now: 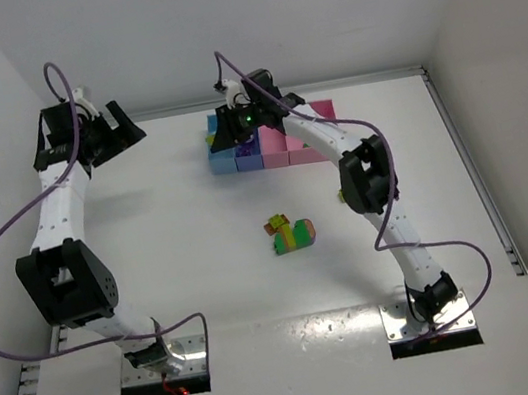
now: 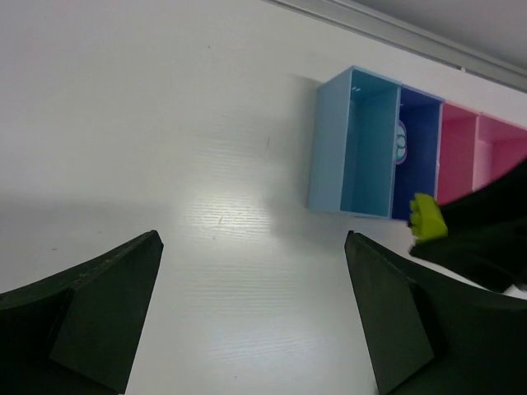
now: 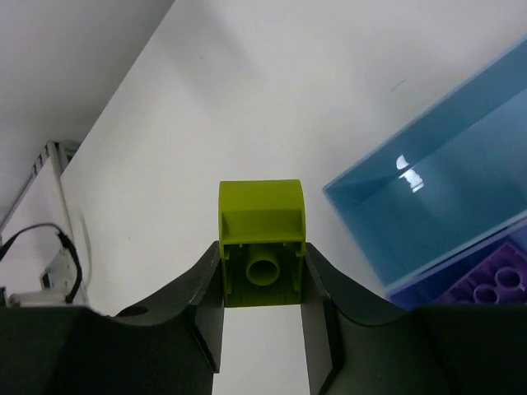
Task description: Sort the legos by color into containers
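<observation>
My right gripper (image 3: 262,271) is clamped on a lime-green lego (image 3: 261,234), holding it above the worktop (image 1: 152,257) just beside the light blue bin (image 3: 428,206) near the far edge. My left gripper (image 2: 251,313) hangs spread and empty by the far left corner. A multicoloured clump (image 1: 290,234) lies at the worktop's middle.

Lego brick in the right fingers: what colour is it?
Lime-green lego brick, best seen in right wrist view.

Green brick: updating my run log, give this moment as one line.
right gripper shut on green brick | near light blue bin | left gripper open, empty | striped clump on table
</observation>
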Controlling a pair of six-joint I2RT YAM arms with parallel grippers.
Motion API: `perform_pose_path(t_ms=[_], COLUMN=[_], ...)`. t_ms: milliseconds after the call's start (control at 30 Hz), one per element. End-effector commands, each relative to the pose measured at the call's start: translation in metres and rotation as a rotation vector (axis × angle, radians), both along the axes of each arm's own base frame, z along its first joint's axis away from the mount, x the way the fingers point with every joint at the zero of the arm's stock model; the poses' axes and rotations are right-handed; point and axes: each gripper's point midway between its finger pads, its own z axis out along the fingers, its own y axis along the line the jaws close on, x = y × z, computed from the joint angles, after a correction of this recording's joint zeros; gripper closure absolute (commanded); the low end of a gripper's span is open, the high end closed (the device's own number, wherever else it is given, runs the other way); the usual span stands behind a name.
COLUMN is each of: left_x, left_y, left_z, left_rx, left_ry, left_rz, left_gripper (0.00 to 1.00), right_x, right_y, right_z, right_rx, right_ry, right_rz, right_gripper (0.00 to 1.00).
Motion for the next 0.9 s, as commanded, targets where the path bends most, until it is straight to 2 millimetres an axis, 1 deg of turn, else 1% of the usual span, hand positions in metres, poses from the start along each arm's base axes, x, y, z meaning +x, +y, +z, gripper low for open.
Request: perform_pose_path(t_ms=[0, 33, 67, 100, 133, 200, 233, 267, 300, 333, 367, 467, 500, 533, 600, 633, 667, 700, 733, 767, 800, 833, 867], left_x=[-0.014, -0.014, -0.016, -0.016, -0.017, -0.015, -0.015, -0.016, -0.015, -0.014, -0.013, -0.014, -0.014, -0.013, -0.014, -0.013, -0.013, -0.014, -0.013, -0.012, -0.010, -0.013, -0.014], left_y=[0.001, 0.005, 0.000, 0.005, 0.003, 0.003, 0.001, -0.001, -0.001, -0.001, -0.002, -0.004, -0.005, -0.005, -0.007, -0.009, -0.014, -0.016, -0.029, -0.035, -0.041, -0.059, -0.069], left_z=[0.045, 0.046, 0.043, 0.043, 0.043, 0.045, 0.046, 0.046, 0.048, 0.045, 0.042, 0.036, 0.036, 0.030, 0.026, 0.029, 0.029, 0.029, 0.028, 0.029, 0.026, 0.030, 0.030], left_rx=[0.001, -0.004, -0.027, -0.027, -0.033, -0.038, -0.043, -0.049, -0.054, -0.055, -0.062, -0.069, -0.073, -0.076, -0.084, -0.088, -0.089, -0.093, -0.064, -0.048, -0.024, -0.013, -0.003], left_ry=[-0.115, -0.116, -0.108, -0.108, -0.109, -0.118, -0.119, -0.120, -0.127, -0.126, -0.118, -0.110, -0.111, -0.102, -0.094, -0.106, -0.105, -0.106, -0.110, -0.122, -0.129, -0.141, -0.145], left_rz=[-0.032, -0.027, -0.045, -0.034, -0.045, -0.041, -0.050, -0.059, -0.055, -0.055, -0.063, -0.070, -0.078, -0.078, -0.086, -0.099, -0.111, -0.119, -0.155, -0.181, -0.199, -0.247, -0.276], left_gripper=[0.00, 0.00, 0.00, 0.00, 0.00, 0.00, 0.00, 0.00, 0.00, 0.00, 0.00, 0.00, 0.00, 0.00, 0.00, 0.00, 0.00, 0.00, 0.00, 0.00, 0.00, 0.00, 0.00], right_x=[0.033, 0.038, 0.041, 0.041, 0.045, 0.050, 0.054, 0.055, 0.055, 0.055, 0.055, 0.053, 0.051, 0.051, 0.050, 0.049, 0.049, 0.050, 0.043, 0.038, 0.032, 0.029, 0.011], right_y=[0.000, -0.001, -0.001, -0.001, -0.002, -0.001, -0.001, 0.000, 0.000, 0.000, 0.000, 0.003, 0.004, 0.007, 0.010, 0.009, 0.004, -0.015, -0.032, -0.068, -0.090, -0.126, -0.152], right_z=[0.016, 0.012, 0.010, 0.000, 0.003, -0.003, 0.002, -0.002, -0.002, -0.002, -0.002, 0.001, 0.013, 0.019, 0.051, 0.060, 0.077, 0.107, 0.097, 0.122, 0.124, 0.106, 0.094], right_rx=[0.061, 0.050, 0.046, 0.038, 0.036, 0.034, 0.036, 0.034, 0.034, 0.034, 0.034, 0.055, 0.075, 0.098, 0.149, 0.157, 0.167, 0.154, 0.093, 0.027, -0.021, -0.088, -0.188], right_ry=[-0.037, -0.044, -0.046, -0.033, -0.045, -0.052, -0.069, -0.066, -0.066, -0.066, -0.066, -0.059, -0.066, -0.085, -0.122, -0.136, -0.163, -0.254, -0.226, -0.310, -0.331, -0.300, -0.314], right_rz=[-0.087, -0.108, -0.116, -0.116, -0.129, -0.137, -0.151, -0.151, -0.151, -0.151, -0.151, -0.133, -0.128, -0.110, -0.106, -0.105, -0.096, -0.092, -0.090, -0.080, -0.075, -0.089, -0.022], right_gripper=[0.91, 0.91, 0.90, 0.89, 0.87, 0.81, 0.70, 0.63, 0.54, 0.45, 0.25, 0.01, 0.01, 0.01, 0.01, 0.01, 0.01, 0.01, 0.04, 0.05, 0.06, 0.06, 0.06])
